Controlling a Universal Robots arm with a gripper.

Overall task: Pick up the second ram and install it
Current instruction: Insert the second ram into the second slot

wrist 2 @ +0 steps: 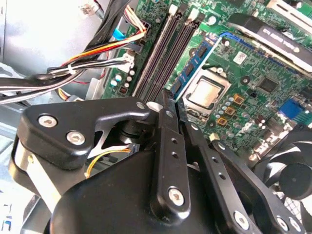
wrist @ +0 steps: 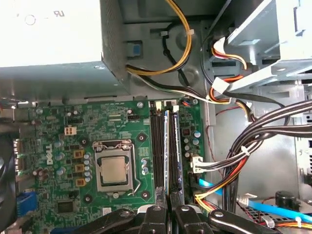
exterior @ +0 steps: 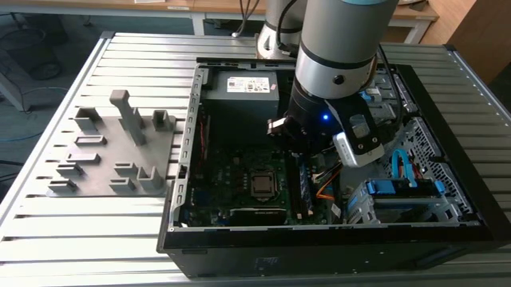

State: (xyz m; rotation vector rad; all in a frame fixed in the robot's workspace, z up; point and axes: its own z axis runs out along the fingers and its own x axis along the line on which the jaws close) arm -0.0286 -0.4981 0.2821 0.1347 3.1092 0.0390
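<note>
We see the grey holder block (exterior: 112, 149) at the exterior view's left; in the first wrist view, the gripper (wrist: 168, 207) pinches the second ram (wrist: 166, 146) upright above the motherboard (wrist: 63, 146) slots.

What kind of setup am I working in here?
Likely a robotics lab bench: an open computer case lies on a ribbed metal table, a grey holder block sits beside it, and the gripper hangs over the memory slots.

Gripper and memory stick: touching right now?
Touching. In the first wrist view the memory stick runs up to the gripper, which pinches it.
</note>
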